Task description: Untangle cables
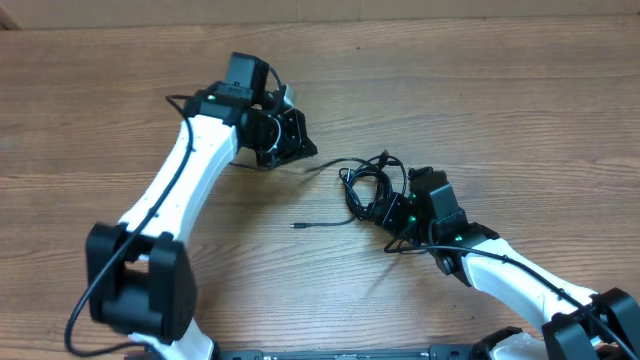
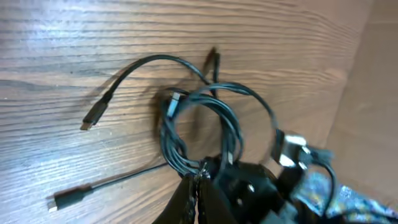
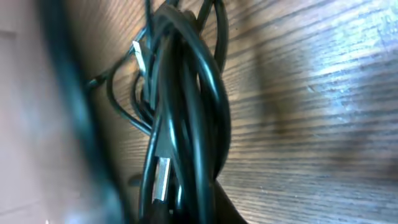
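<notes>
While your left end effector [image 1: 292, 148] is clear of the cables [image 1: 370, 185], you cannot tell whether the right end effector [image 1: 390, 210], among them, grips.

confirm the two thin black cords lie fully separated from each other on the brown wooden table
No. The two thin black cords are not separated: they are wound together into one looped bundle, clearest in the left wrist view. The rest holds: they lie on the brown wooden table.

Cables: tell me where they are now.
Overhead view: the cables sit bunched right of centre, against the right tool, one plug end trailing left.
</notes>
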Tool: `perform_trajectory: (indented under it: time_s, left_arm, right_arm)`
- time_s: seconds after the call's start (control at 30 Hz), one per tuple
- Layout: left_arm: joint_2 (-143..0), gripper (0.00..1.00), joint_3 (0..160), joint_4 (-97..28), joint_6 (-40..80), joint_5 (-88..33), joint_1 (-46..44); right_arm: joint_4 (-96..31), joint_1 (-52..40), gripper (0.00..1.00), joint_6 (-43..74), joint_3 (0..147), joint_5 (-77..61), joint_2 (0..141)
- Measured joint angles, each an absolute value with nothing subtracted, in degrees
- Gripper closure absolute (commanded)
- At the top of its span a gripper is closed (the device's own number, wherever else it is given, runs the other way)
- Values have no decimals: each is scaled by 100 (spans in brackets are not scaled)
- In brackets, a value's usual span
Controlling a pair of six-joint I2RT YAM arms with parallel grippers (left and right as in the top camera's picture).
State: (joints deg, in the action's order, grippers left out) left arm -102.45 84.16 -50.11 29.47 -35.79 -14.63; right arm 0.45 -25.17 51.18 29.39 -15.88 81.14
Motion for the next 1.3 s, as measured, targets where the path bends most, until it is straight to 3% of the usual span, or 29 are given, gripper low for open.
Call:
perform_trajectory:
  time_s: [0.07, 0.13, 0.2, 0.3, 0.37, 0.67, 1.3]
  left_arm:
    - [-9821, 96, 8416, -5223, 2832, -3428, -1457]
    - [-9362, 96, 8416, -5419, 2788, -3199, -1457]
    - [-8836, 96, 8429, -5677, 2759, -2869, -1457]
    - [-8217, 96, 8484, -6038, 2692, -2257, -1457]
    - [-8073, 96, 8488, -6239, 2679, -1973, -1457]
    - [-7985, 96, 8488, -6707, 2681, -1564, -1457]
    - [-6248, 96, 8488, -7577, 3100, -217, -1457]
  right_arm:
    - [56, -2517, 76, 5107, 2939, -1525, 8114]
    - [67, -2517, 52, 5105, 2939, -1479, 8114]
    - [75, -2517, 40, 5083, 2939, -1459, 8114]
    - [84, -2517, 11, 5094, 2939, -1431, 8114]
    - [86, -2517, 0, 5072, 2939, -1435, 8114]
    - [-3, -2517, 0, 5081, 2939, -1417, 8114]
    - [-3, -2517, 0, 5085, 2939, -1415, 8114]
